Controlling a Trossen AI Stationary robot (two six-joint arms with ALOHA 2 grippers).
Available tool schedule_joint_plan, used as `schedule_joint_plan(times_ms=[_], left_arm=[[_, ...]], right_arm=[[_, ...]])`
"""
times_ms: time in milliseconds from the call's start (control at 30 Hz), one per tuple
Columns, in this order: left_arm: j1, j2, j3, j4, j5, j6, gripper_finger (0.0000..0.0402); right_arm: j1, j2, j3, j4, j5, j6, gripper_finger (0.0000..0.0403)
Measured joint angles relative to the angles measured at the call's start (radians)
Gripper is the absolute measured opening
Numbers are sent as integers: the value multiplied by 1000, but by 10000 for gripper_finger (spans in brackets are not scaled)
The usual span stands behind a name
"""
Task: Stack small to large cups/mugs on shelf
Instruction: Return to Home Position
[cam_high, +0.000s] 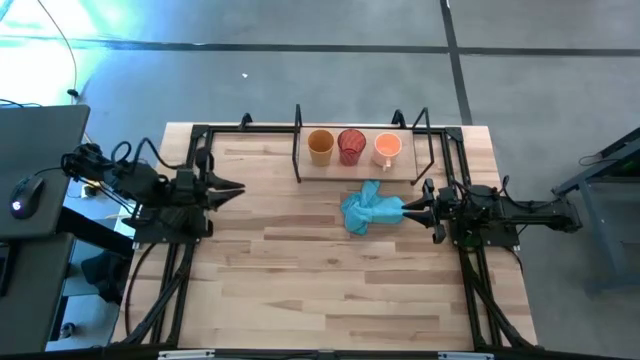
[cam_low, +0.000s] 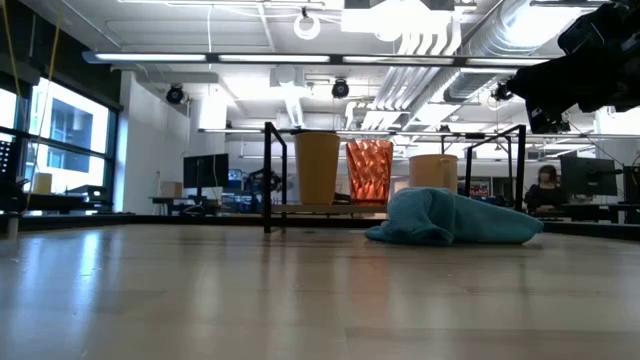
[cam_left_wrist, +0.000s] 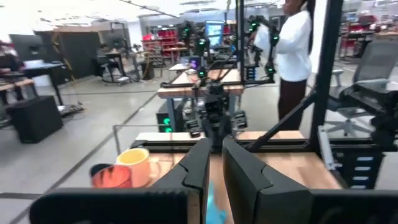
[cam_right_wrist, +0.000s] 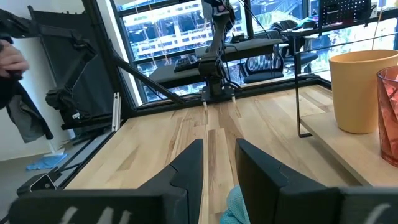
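Three cups stand in a row on the low wooden shelf (cam_high: 335, 172) at the table's far side: an amber-orange cup (cam_high: 320, 147) on the left, a red translucent cup (cam_high: 351, 147) in the middle, a pale orange mug (cam_high: 387, 149) with a handle on the right. A light blue cloth (cam_high: 368, 210) lies crumpled on the table in front of the shelf. My right gripper (cam_high: 408, 210) hovers at the cloth's right end, raised above the table, its fingers (cam_right_wrist: 193, 162) a little apart and empty. My left gripper (cam_high: 238, 189) moves at the table's left, shut and empty.
The shelf's black frame posts (cam_high: 298, 140) rise at its ends. The cloth lies just left of my right gripper's fingertips, in front of the shelf. Bare wooden tabletop (cam_high: 320, 290) spreads toward the near edge. A person (cam_left_wrist: 292, 50) stands in the room beyond the table.
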Motion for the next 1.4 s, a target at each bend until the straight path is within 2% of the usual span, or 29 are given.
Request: schedule_joint_plan(times_ms=[267,433,667,1000,1167,1400], left_arm=[[0,-194,-155,28,-88,44,35],[0,-331,-206,27,-97,66,35],[-1,-481,-221,10,-61,102,35],[-1,-602,-222,-48,-31,127,35],[-1,-633,-208,-71,9,148,35],[-1,-633,-179,-132,194,73,35]], right_arm=[[0,0,0,0,0,0,83],[0,0,0,0,0,0,83],[0,0,0,0,0,0,83],[0,0,0,0,0,0,83],[0,0,0,0,0,0,83],[0,0,0,0,0,0,83]])
